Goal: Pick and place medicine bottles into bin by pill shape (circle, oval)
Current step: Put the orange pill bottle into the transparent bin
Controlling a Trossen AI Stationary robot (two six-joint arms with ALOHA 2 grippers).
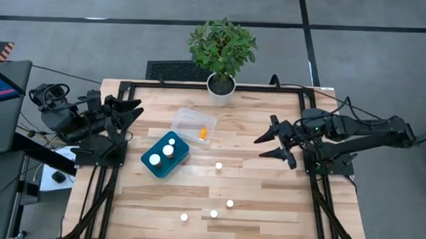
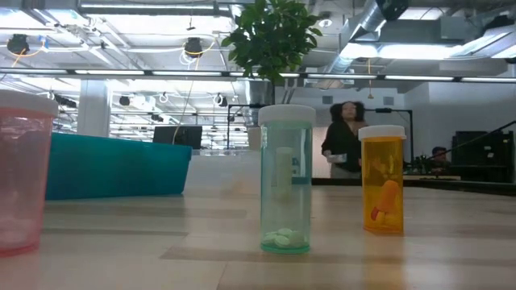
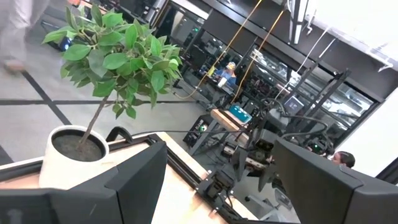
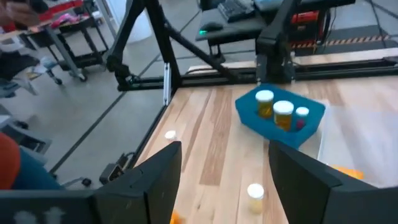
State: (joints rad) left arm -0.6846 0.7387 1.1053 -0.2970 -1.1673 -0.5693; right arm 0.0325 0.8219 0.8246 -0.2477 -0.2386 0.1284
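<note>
Four white-capped medicine bottles stand loose on the table: one [image 1: 219, 165] at the middle and three [image 1: 230, 203], [image 1: 214, 214], [image 1: 184, 217] near the front edge. The low view shows a pink bottle [image 2: 20, 173], a clear teal bottle [image 2: 285, 177] and an orange bottle [image 2: 382, 179] standing upright. A teal bin [image 1: 158, 167] holds three bottles [image 4: 283, 114]. A clear bin [image 1: 188, 118] holds an orange bottle [image 1: 204, 134]. My left gripper [image 1: 132, 122] is open at the table's left edge. My right gripper [image 1: 264, 145] is open at the right side, facing the bins.
A potted plant in a white pot [image 1: 220, 87] stands at the far edge in the middle and also shows in the left wrist view [image 3: 71, 155]. A person [image 2: 345, 138] stands in the room beyond the table. Bare wood lies between the bins and the front bottles.
</note>
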